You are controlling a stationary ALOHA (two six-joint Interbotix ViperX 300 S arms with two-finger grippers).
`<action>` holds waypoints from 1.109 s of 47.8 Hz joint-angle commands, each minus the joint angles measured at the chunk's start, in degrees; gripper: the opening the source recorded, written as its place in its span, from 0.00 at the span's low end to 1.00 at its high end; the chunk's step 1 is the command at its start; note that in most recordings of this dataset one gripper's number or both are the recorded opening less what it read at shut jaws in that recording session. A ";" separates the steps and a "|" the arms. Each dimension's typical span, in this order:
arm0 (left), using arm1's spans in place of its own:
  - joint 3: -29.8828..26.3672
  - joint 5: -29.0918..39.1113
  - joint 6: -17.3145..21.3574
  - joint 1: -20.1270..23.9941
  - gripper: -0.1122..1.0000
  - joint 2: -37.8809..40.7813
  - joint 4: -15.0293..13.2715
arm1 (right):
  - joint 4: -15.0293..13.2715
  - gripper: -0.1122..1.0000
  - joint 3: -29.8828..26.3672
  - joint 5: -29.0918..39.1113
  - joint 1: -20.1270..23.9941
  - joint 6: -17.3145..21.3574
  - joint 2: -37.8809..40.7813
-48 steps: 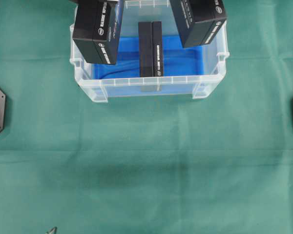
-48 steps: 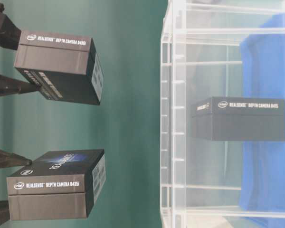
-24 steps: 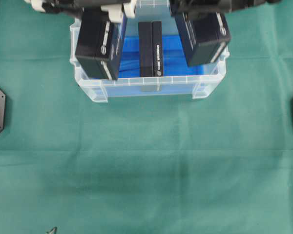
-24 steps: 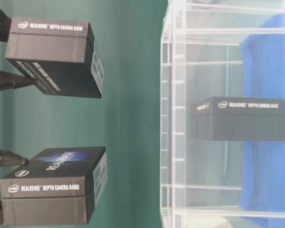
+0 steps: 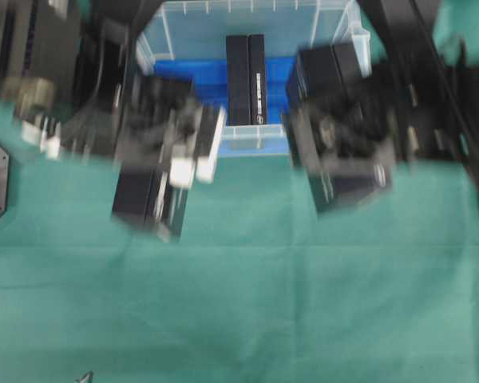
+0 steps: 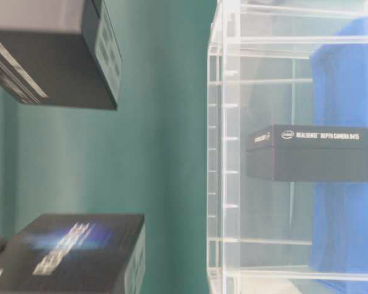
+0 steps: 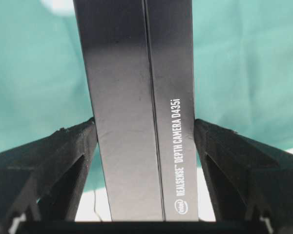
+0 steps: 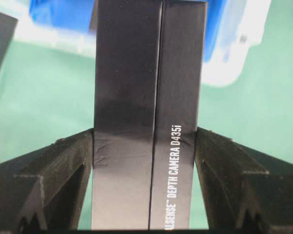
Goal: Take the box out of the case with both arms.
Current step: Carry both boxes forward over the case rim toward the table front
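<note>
One camera looks straight down on the case [image 5: 247, 88], its far end at the top edge. A second, turned sideways, views the case [image 6: 224, 153] from worktop level; both share the box [image 5: 246, 78] inside. Each wrist camera looks closely along its jaws.

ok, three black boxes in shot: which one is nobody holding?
The middle box, standing on the blue sheet inside the case. The other two are each clamped in a gripper, left and right, out over the green cloth.
</note>
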 commanded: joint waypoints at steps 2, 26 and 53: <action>-0.18 -0.09 -4.57 -5.27 0.68 -2.20 0.53 | -1.14 0.70 -1.49 1.58 5.10 3.87 -1.23; -0.18 -0.09 -16.96 -15.29 0.68 -1.49 1.41 | -1.23 0.70 -1.58 2.55 13.45 13.89 0.18; 0.18 -0.09 -16.70 -14.68 0.68 -1.76 1.67 | -1.32 0.70 -1.58 3.16 13.27 13.80 0.18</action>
